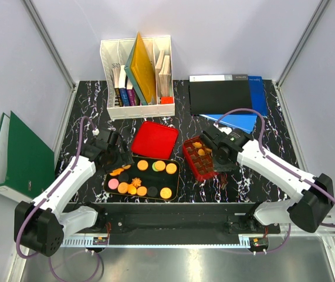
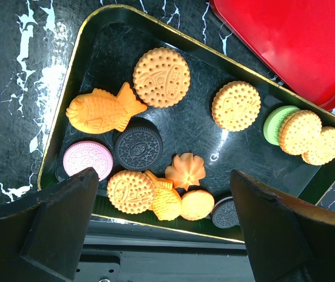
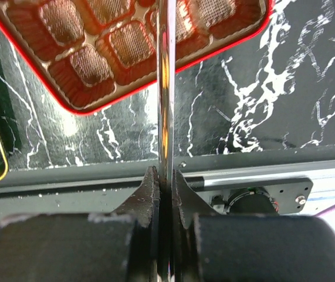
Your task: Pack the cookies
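The cookies (image 2: pixel 161 76) lie in a black gold-rimmed tray (image 2: pixel 67 100): round orange and yellow ones, a fish-shaped one (image 2: pixel 102 111), a flower-shaped one (image 2: pixel 185 171), black, pink and green ones. My left gripper (image 2: pixel 162 176) hangs open over the tray's near edge with nothing between its fingers; from above it (image 1: pixel 120 157) sits at the left end of the tray (image 1: pixel 178 176). My right gripper (image 3: pixel 165 176) is shut on a thin shiny strip (image 3: pixel 166 88), seen edge-on, that reaches up over the red gridded tin (image 3: pixel 85 64). From above, that gripper (image 1: pixel 217 155) is at the right side of the tin (image 1: pixel 199 157).
The red lid (image 1: pixel 154 140) lies flat behind the tray. A white file box with books (image 1: pixel 136 76) stands at the back, with black and blue folders (image 1: pixel 226 94) at the back right. A green binder (image 1: pixel 14 155) stands against the left wall.
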